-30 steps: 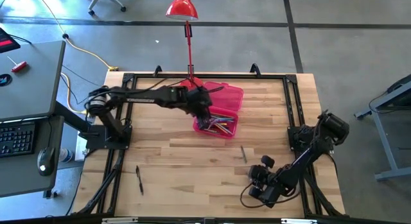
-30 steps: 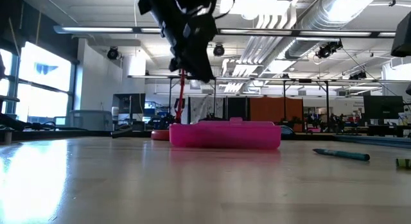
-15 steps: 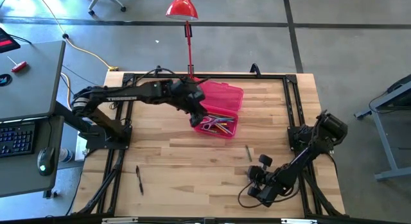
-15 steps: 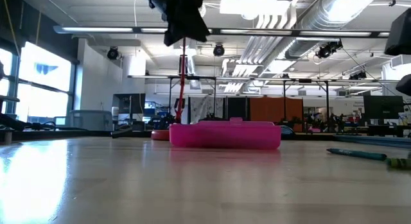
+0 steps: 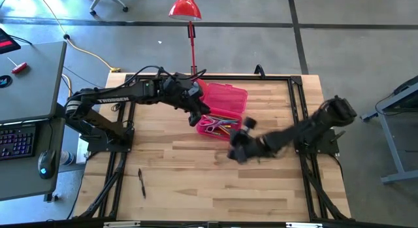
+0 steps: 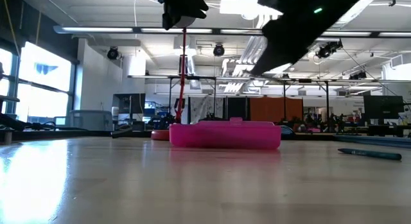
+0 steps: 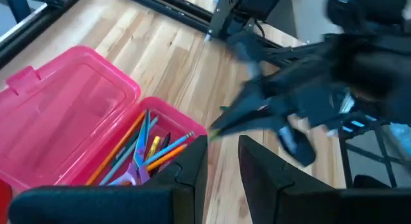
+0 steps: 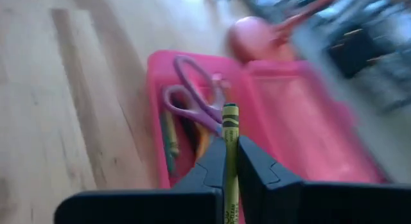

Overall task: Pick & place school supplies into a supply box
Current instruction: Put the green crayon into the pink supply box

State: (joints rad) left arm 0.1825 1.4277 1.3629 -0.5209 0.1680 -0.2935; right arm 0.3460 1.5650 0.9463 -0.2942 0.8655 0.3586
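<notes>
The supply box point(image 5: 221, 114), translucent pink, lies open on the table's far middle, its lid point(image 7: 70, 115) folded back. In its tray are pens, pencils and purple-handled scissors point(image 8: 196, 99). My right gripper point(image 5: 234, 149) hovers just near-right of the box, shut on a yellow-green crayon point(image 8: 230, 140). My left gripper point(image 7: 221, 166) hangs above the tray's left end, its fingers apart with nothing between them. A teal pen point(image 6: 369, 153) lies flat on the table right of the box. A black pen point(image 5: 141, 182) lies at the near left. My right gripper pinches the crayon's shaft point(image 8: 230, 161) between its two fingers. The crayon lies along the fingers, and its free end point(image 8: 230, 113) sticks out past the fingertips toward the box. It is lifted clear of the table.
A red desk lamp point(image 5: 185, 8) stands at the table's far edge, its pole point(image 6: 183, 76) rising behind the box. Black frame rails point(image 5: 297, 104) run along the table's sides. Bare wood lies open at the near middle point(image 5: 196, 182).
My right gripper has shut on the crayon, lifted it and swung from the near right corner toward the box. My left gripper has risen from the tray. The teal pen has slid slightly toward the right.
</notes>
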